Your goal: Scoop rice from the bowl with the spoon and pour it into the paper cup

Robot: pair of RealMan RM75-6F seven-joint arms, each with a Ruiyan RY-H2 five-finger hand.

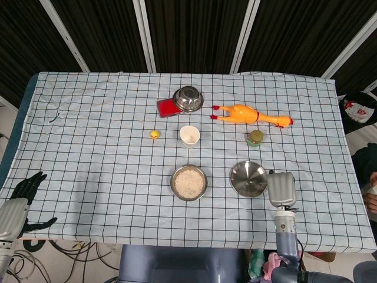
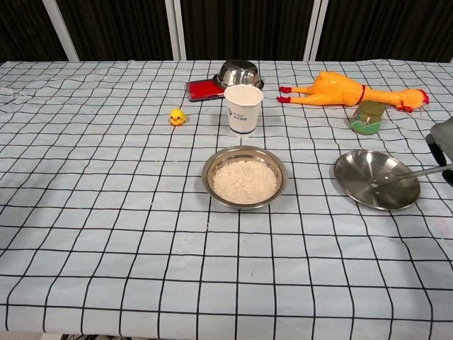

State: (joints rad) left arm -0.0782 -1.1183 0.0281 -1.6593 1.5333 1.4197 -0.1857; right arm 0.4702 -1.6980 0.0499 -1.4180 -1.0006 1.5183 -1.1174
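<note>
A steel bowl of white rice [image 1: 189, 182] [image 2: 244, 178] sits at the table's middle front. The white paper cup [image 1: 189, 136] [image 2: 243, 109] stands upright just behind it. My right hand [image 1: 281, 188] [image 2: 443, 145] is at the right, beside an empty steel plate [image 1: 248, 178] [image 2: 375, 191], and holds the metal spoon [image 2: 388, 180] by its handle. The spoon's head lies low over the plate's middle; I cannot tell whether it touches. The head view hides the spoon under the hand. My left hand [image 1: 25, 190] hangs off the table's front left corner, fingers spread, holding nothing.
At the back, an upturned steel bowl [image 1: 188, 98] rests on a red block. A rubber chicken [image 1: 253, 114], a small green jar [image 1: 254, 137] and a tiny yellow duck [image 1: 154, 134] lie around the cup. The checked cloth ends close to my left hand.
</note>
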